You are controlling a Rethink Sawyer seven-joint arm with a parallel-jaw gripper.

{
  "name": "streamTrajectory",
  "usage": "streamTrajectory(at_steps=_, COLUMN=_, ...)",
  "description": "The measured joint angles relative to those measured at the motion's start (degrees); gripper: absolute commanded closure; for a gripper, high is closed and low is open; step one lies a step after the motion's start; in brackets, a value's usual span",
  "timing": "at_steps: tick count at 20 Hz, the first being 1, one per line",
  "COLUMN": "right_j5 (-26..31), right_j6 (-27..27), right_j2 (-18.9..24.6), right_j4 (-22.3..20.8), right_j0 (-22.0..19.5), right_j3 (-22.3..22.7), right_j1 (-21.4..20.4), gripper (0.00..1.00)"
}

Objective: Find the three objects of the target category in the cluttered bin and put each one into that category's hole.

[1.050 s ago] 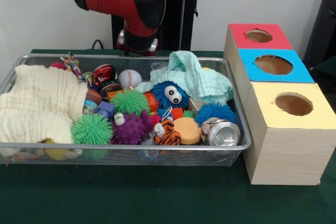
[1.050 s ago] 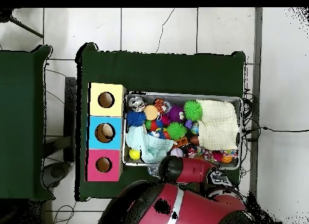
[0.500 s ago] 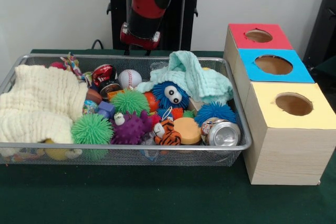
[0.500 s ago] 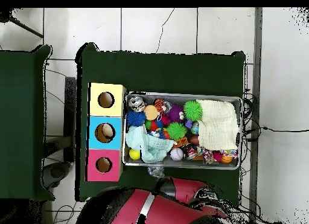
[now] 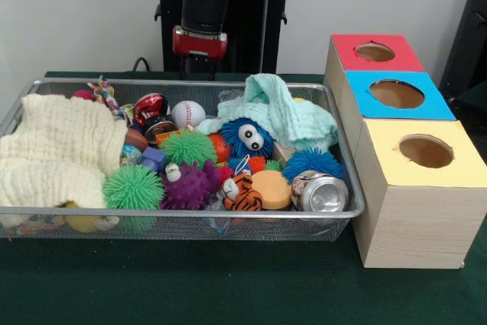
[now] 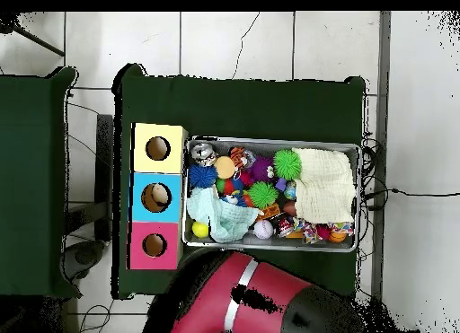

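A wire mesh bin (image 5: 190,214) holds a jumble of toys and cloths. Among them are a baseball (image 5: 187,113), a blue fuzzy ball with eyes (image 5: 247,137), two green spiky balls (image 5: 187,147), a purple spiky toy (image 5: 190,185), a striped tiger toy (image 5: 242,192), an orange disc (image 5: 272,188) and a crushed can (image 5: 321,193). To the right stand three boxes with a red hole (image 5: 374,52), a blue hole (image 5: 396,93) and a yellow hole (image 5: 425,151). My gripper (image 5: 199,68) hangs behind the bin's far rim and holds nothing that I can see.
A cream cloth (image 5: 57,150) covers the bin's left end and a mint cloth (image 5: 281,112) lies at the back right. From above, the bin (image 6: 269,141) sits beside the yellow box (image 6: 158,132). The red arm (image 6: 243,298) is just outside the bin.
The gripper has turned in place behind the bin's rear edge. From above, the baseball and nearby toys are now uncovered.
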Motion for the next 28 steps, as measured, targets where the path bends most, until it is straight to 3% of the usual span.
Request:
streamTrajectory(at_steps=3, right_j5=-15.2, right_j6=0.0, right_j2=-1.9, right_j4=-1.6, right_j0=-2.8, right_j3=0.0, right_j1=6.6, gripper=0.0)
streamTrajectory(at_steps=8, right_j5=-25.8, right_j6=0.0, right_j2=-2.5, right_j4=-2.0, right_j0=-4.4, right_j3=-1.5, right_j1=11.0, gripper=0.0)
streamTrajectory(at_steps=16, right_j5=-28.5, right_j6=0.0, right_j2=-5.2, right_j4=-5.1, right_j0=-2.3, right_j3=-4.6, right_j1=13.0, gripper=0.0)
streamTrajectory(at_steps=28, right_j5=-23.8, right_j6=0.0, right_j2=-6.4, right_j4=-7.8, right_j0=0.2, right_j3=-5.9, right_j1=11.4, gripper=0.0)
